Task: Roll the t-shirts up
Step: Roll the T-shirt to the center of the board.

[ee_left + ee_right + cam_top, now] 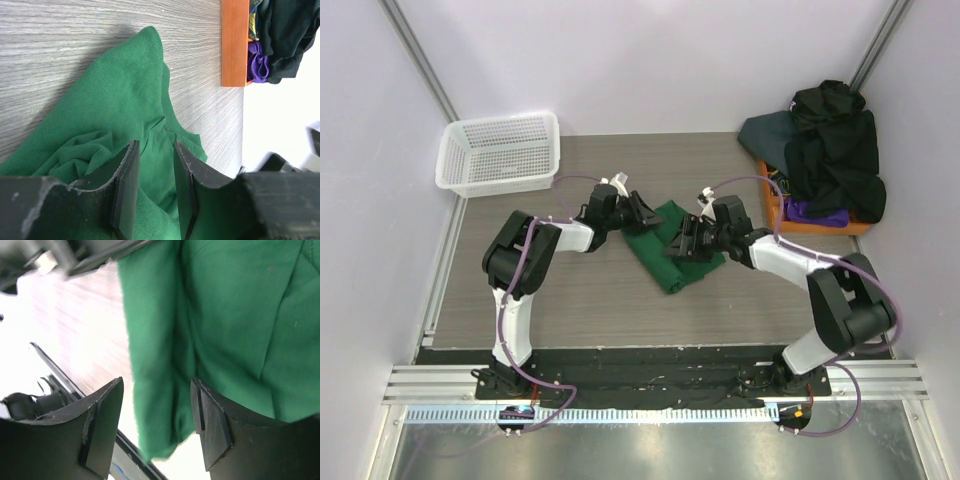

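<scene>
At the far left of the grey wood-grain worktop [590, 310] stands a white mesh basket [495, 182], rectangular, with perforated plastic walls.

Toward the centre, the left pincer [155, 147] reaches onto the green t-shirt [125, 90]. Its two flat black fingers [127, 190] stand partly open, with a narrow gap between them. They sit astride a fold of the green knit. Whether the fold is clamped or merely lies between the tips cannot be told.

The green t-shirt lies at mid-worktop between both arms, bunched into a thick elongated bundle set on a diagonal. Its fabric is soft, matte and finely ribbed, with creases and rounded folds.

On the right of the bundle, the right pincer [156, 385] stands wide open. A loose edge of green cloth hangs in the gap, touching neither finger as far as the wrist view shows. It holds nothing.

At the far right corner, a flat orange tray [767, 205] with a smooth, straight rim carries a pile of dark t-shirts [835, 150], crumpled and heaped. A purple t-shirt [257, 65] shows under the pile, against the tray rim.
</scene>
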`<state>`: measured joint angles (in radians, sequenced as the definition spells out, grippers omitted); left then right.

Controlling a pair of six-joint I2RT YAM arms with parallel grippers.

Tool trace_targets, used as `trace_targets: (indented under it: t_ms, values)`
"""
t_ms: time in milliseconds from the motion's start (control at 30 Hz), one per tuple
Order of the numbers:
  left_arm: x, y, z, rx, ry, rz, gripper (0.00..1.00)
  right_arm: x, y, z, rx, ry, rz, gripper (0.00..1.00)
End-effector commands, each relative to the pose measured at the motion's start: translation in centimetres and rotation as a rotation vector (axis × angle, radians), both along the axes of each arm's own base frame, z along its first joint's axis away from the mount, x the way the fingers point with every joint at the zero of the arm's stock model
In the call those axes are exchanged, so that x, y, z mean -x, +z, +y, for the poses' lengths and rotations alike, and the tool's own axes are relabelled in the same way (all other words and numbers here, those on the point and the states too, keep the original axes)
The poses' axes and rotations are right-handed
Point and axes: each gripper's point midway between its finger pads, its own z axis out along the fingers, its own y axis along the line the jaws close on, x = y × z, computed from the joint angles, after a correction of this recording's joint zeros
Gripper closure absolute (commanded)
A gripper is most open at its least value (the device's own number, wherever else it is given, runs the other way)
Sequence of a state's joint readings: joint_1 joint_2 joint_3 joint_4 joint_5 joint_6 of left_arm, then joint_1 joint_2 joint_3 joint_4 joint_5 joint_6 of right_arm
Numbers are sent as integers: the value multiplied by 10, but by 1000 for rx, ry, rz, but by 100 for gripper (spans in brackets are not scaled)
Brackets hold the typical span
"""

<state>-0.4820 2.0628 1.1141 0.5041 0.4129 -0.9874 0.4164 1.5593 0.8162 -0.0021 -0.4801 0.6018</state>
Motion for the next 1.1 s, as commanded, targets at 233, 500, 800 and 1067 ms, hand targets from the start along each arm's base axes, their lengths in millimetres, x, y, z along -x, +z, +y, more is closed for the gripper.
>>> trace_targets:
  t_ms: [233,500,800,1067]
  values:
    - [-3,-1,3,-7,-10,-24,64,39,54,10,61,156,-117,89]
    - [-4,-1,3,-13,-12,-19,64,39,12,13,47,170,-12,99]
    - [-10,-7,-3,-18,-34,-16,64,46,-42,-5,3,128,129,99]
    - [-19,2,-10,-11,-76,-17,63,47,-62,-13,-31,101,172,99]
